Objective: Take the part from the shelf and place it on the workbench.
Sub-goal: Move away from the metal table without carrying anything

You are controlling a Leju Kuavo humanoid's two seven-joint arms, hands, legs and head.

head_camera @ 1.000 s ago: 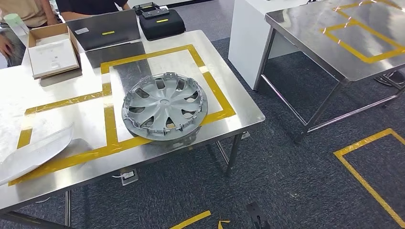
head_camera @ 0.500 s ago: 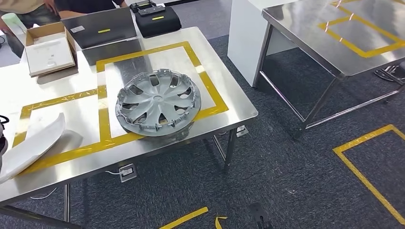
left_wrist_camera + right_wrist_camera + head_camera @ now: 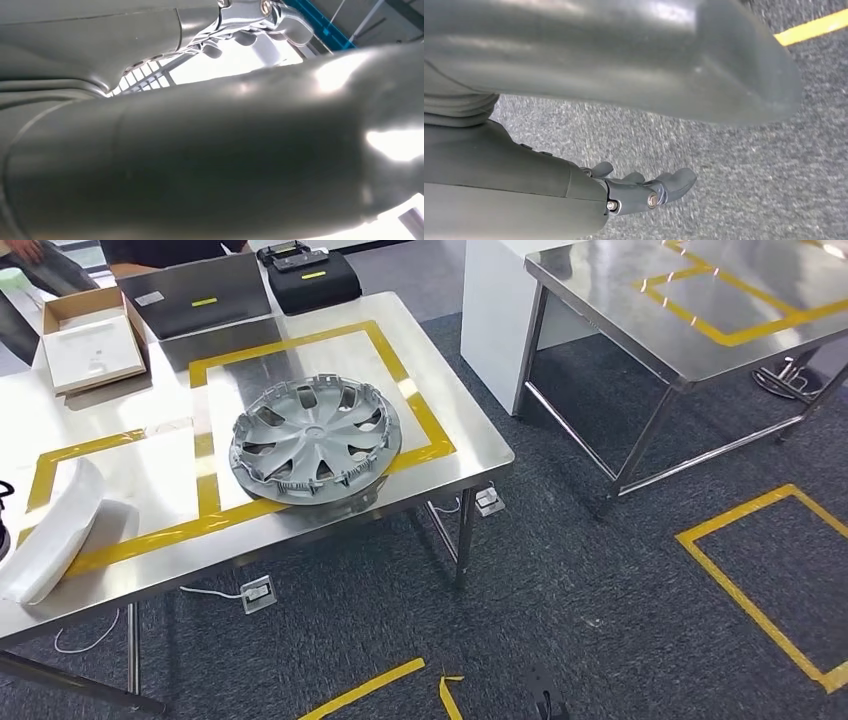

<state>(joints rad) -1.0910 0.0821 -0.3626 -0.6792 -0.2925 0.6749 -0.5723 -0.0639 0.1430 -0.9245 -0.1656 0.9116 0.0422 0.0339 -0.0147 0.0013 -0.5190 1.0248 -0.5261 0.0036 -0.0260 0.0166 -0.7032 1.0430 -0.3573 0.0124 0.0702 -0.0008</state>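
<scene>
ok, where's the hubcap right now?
In the head view the hubcap lies flat on the steel workbench, inside the right-hand yellow tape square near the front edge, with the long white part off to its left.

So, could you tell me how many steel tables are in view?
2. The near table holds the wheel cover, a box and cases. The far table stands to the right, beyond a white cabinet; its top runs out of frame.

right robot hand (image 3: 644, 192) empty, fingers loosely extended
</scene>
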